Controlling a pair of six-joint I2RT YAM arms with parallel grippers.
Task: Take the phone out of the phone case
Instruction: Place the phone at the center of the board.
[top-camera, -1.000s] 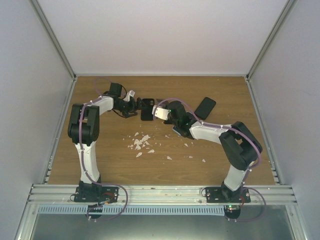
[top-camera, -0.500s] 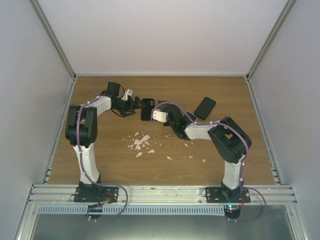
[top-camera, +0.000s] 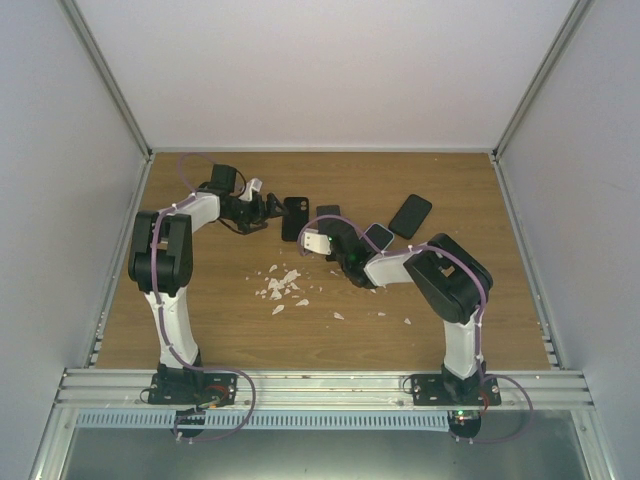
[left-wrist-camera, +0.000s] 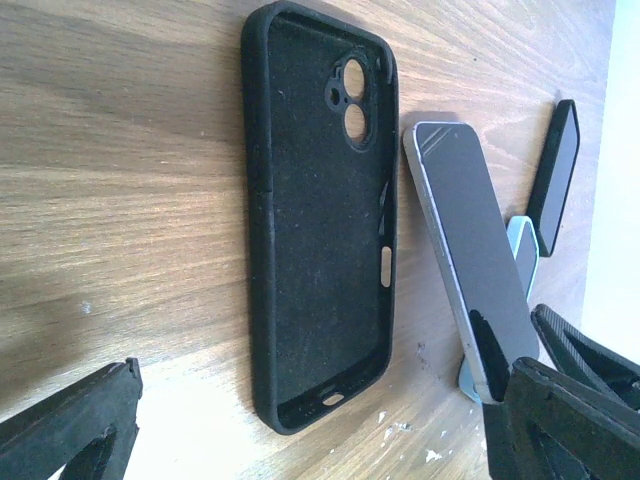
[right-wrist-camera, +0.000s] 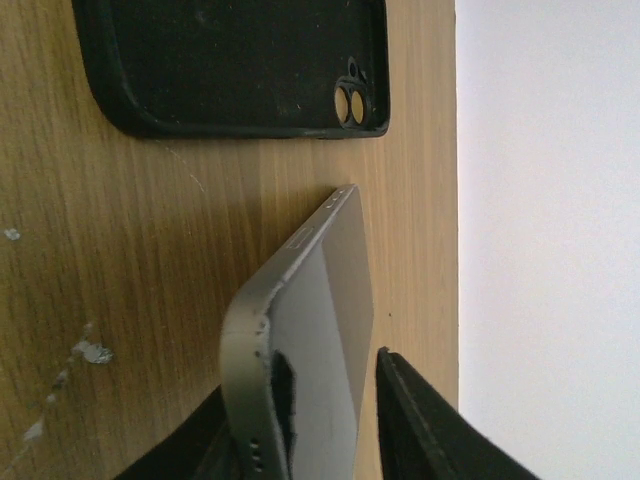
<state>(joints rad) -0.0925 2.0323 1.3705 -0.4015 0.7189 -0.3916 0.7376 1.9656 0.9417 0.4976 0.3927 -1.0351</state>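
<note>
The phone (right-wrist-camera: 320, 290) is already out of its case (left-wrist-camera: 320, 220), so you are at the tail of the job, with only the release and back-off left. The case lies flat on the table (top-camera: 220, 330) with its hollow side up and nothing in it. The phone stands tilted just beside it, at the case's 3 o'clock in the overhead view and not touching it. Your right tool (right-wrist-camera: 335, 400) is loosening around the phone's near end, one finger on each face. Whether the phone's far corner rests on the wood I cannot tell. Your left tool (top-camera: 272, 207) is released, its jaws spread wide at the case's 9 o'clock end and gripping nothing. I judge the next move belongs to the right arm: finish letting go of the phone where it is, beside the case, and back away. The grip sits at one end and is already being released. Keep off the second dark slab (top-camera: 411, 216) at 2 o'clock and the white crumbs (top-camera: 283, 287) at 6 o'clock.
</note>
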